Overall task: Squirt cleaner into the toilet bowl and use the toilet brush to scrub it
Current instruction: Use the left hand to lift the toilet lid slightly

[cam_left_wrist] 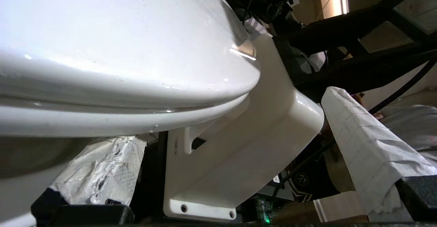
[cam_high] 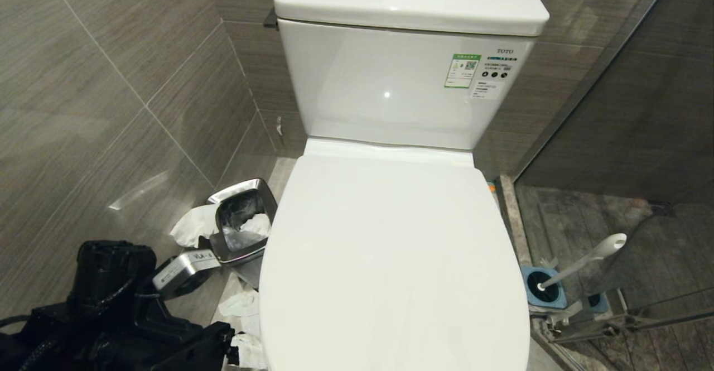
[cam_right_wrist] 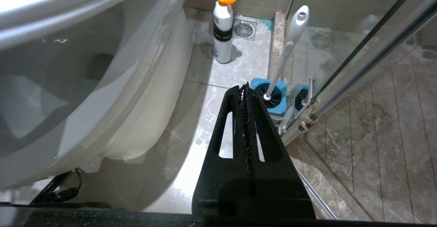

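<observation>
The toilet's white lid point(cam_high: 390, 259) is down, so the inside of the toilet bowl is hidden; its outer wall point(cam_right_wrist: 102, 100) shows in the right wrist view. The toilet brush point(cam_high: 585, 259) point(cam_right_wrist: 286, 49) leans in its blue holder point(cam_high: 544, 295) on the floor to the right. A white cleaner bottle point(cam_right_wrist: 222, 32) with an orange cap stands on the floor further back. My left arm point(cam_high: 111, 304) is low at the toilet's left front. My left gripper point(cam_left_wrist: 235, 117) is open, with paper-wrapped fingers point(cam_left_wrist: 368, 152) wide apart by the lid's rim point(cam_left_wrist: 136, 94). My right gripper point(cam_right_wrist: 244, 87) hangs shut and empty above the floor, short of the holder.
A square steel bin point(cam_high: 245, 220) with crumpled tissue around it stands against the tiled wall on the left, just beyond my left arm. A glass shower partition point(cam_right_wrist: 358, 59) runs close behind the brush holder. The white tank point(cam_high: 407, 81) rises behind the lid.
</observation>
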